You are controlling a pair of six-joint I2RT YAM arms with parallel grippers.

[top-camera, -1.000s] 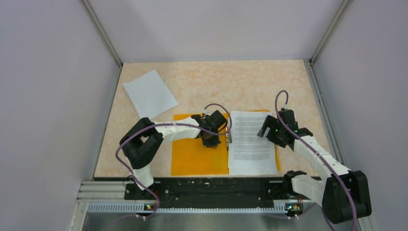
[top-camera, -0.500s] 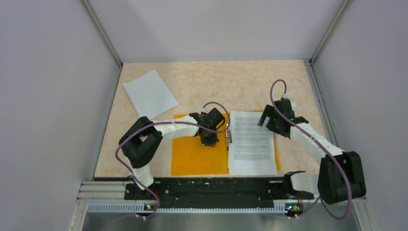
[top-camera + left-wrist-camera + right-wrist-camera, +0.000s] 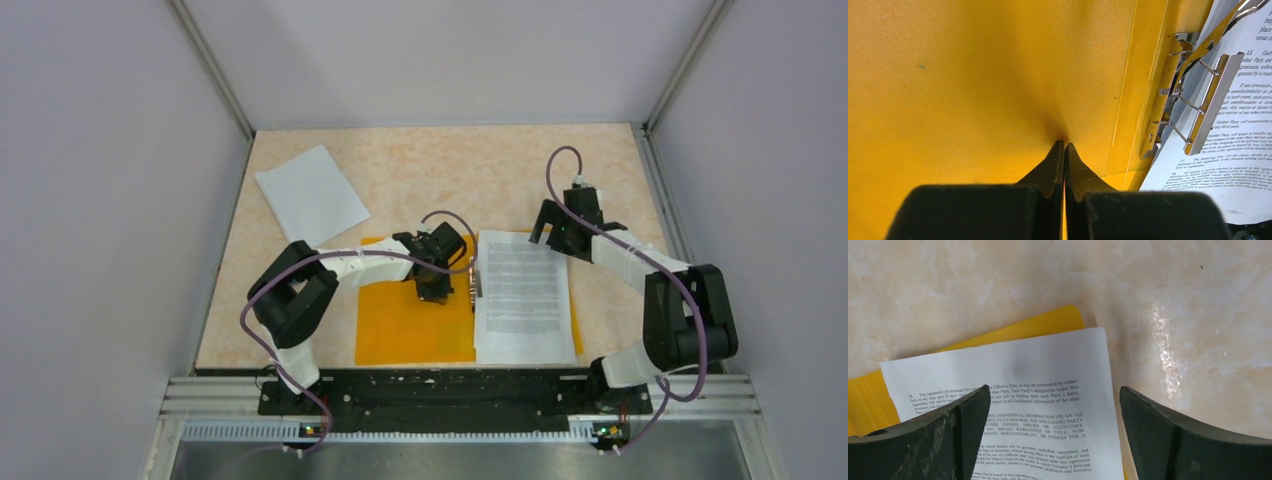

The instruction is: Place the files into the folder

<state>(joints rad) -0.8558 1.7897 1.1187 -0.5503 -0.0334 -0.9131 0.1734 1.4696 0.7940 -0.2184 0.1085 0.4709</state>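
The orange folder [image 3: 410, 325] lies open and flat near the table's front. The printed file [image 3: 522, 300] rests on its right half, beside the metal clip [image 3: 1198, 100] at the spine. The blank file [image 3: 312, 195] lies apart at the far left of the table. My left gripper [image 3: 437, 290] is shut, its tips [image 3: 1064, 145] pressed down on the folder's left flap [image 3: 973, 75]. My right gripper [image 3: 550, 225] hangs open over the printed sheet's far right corner [image 3: 1048, 360], with nothing between its fingers; the folder's corner [image 3: 1048, 322] shows just beyond.
Grey walls close in the marbled tabletop [image 3: 480, 170] on three sides. A black rail [image 3: 440, 395] with the arm bases runs along the near edge. The right arm's cable [image 3: 555, 165] loops above its wrist.
My right gripper has opened fully and moved from the printed sheet's right edge toward its far right corner. The left gripper has stayed shut in place on the folder.
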